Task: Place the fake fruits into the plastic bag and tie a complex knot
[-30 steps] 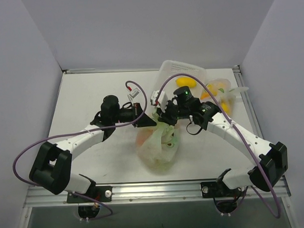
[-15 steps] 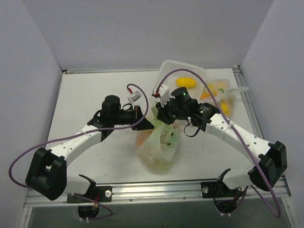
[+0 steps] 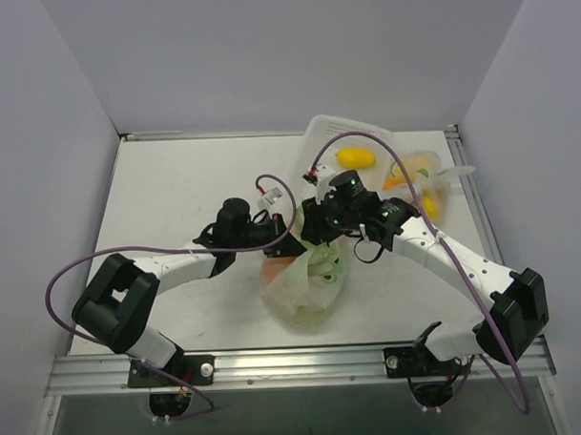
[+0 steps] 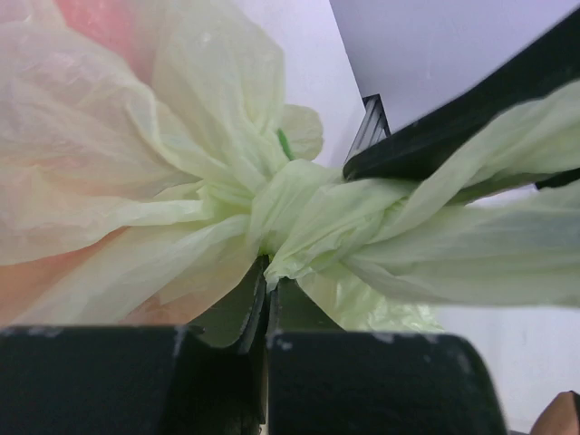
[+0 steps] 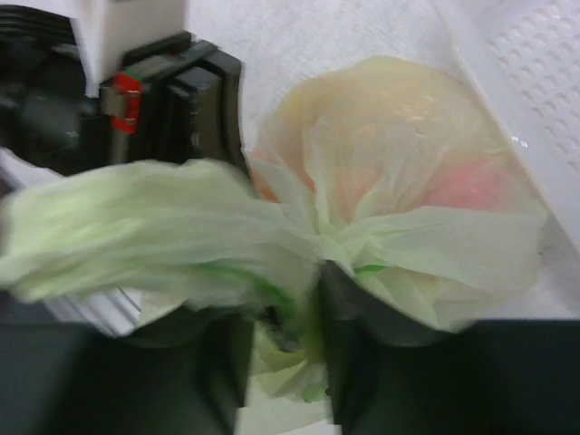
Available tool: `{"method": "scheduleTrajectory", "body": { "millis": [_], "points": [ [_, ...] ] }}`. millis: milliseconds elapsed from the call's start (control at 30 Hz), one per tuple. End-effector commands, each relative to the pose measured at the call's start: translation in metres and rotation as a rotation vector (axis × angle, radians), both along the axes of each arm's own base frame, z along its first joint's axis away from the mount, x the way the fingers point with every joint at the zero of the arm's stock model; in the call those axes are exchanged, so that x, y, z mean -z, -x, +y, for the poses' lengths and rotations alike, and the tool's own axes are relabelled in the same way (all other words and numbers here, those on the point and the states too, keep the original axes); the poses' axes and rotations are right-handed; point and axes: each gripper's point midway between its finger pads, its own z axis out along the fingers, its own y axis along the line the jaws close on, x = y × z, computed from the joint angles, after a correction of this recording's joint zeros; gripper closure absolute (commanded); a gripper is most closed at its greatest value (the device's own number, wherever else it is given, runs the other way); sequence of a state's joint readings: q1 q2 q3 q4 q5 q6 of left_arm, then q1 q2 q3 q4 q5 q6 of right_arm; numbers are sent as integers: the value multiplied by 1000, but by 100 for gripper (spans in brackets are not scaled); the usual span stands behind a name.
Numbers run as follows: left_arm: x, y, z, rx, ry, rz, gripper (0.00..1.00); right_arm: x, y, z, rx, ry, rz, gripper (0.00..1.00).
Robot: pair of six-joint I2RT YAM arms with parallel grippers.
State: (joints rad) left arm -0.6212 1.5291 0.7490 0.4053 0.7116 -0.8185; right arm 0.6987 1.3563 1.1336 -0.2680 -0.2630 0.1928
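The pale green plastic bag (image 3: 307, 279) lies at the table's front centre, with reddish and orange fake fruits showing through its film (image 4: 82, 27) (image 5: 471, 186). Its handles are twisted into a knot (image 4: 281, 204) at the bag's neck. My left gripper (image 3: 278, 233) is shut on a strand of the bag just left of the knot (image 4: 265, 272). My right gripper (image 3: 315, 222) is opening around another strand right beside it (image 5: 304, 313). The two grippers are almost touching above the bag's top.
A white slotted basket (image 3: 318, 140) stands at the back with a yellow lemon (image 3: 355, 158) in it. A clear bag (image 3: 424, 165) holding yellow and orange fruits lies at the back right. Purple cables loop over both arms.
My left arm has swung right and its gripper has closed in on the bag's neck. My right gripper has turned and opened slightly. The bag's top has bunched tighter between the two grippers.
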Motion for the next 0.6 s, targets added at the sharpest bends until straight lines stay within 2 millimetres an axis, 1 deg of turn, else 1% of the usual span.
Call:
{"method": "scheduleTrajectory", "body": {
  "millis": [0,33,67,100,133,167,200,233,267,300,333,367,400,467,533,567],
  "points": [
    [-7,-6,-6,-33,69,42,100,-23,15,14,-97,-149,35,60],
    [-11,-8,-6,-32,83,32,100,-24,17,10,-107,-150,41,47],
    [-12,-9,-6,-35,86,35,100,-31,16,0,-97,-172,41,32],
    [-13,-9,-5,-35,91,39,100,-37,26,-2,-140,-208,86,29],
    [-15,-8,-6,-28,98,46,100,-50,29,-6,-157,-243,85,27],
    [-16,-7,-7,-26,100,47,100,-57,20,-21,-115,-263,92,24],
    [-15,-7,-6,-25,100,53,100,-60,22,-28,-111,-277,115,24],
    [-17,-6,-7,-19,105,48,100,-70,28,-31,-142,-321,126,24],
    [-17,-7,-7,-20,105,48,100,-76,25,-41,-115,-334,112,29],
    [-16,-7,-7,-17,104,47,100,-76,16,-54,-68,-339,107,34],
    [-17,-5,-7,-8,106,48,100,-72,12,-59,-52,-331,105,48],
    [-18,-4,-8,-3,109,45,100,-65,7,-64,-35,-309,104,57],
    [-19,-4,-8,-1,115,48,100,-59,2,-68,-9,-294,114,63],
    [-20,-1,-9,15,120,46,100,-38,-4,-65,9,-283,192,75],
    [-24,0,-10,27,128,29,100,-19,-14,-62,39,-276,239,79],
    [-26,1,-10,35,133,23,100,-13,-17,-61,47,-274,258,81]
  ]
}}
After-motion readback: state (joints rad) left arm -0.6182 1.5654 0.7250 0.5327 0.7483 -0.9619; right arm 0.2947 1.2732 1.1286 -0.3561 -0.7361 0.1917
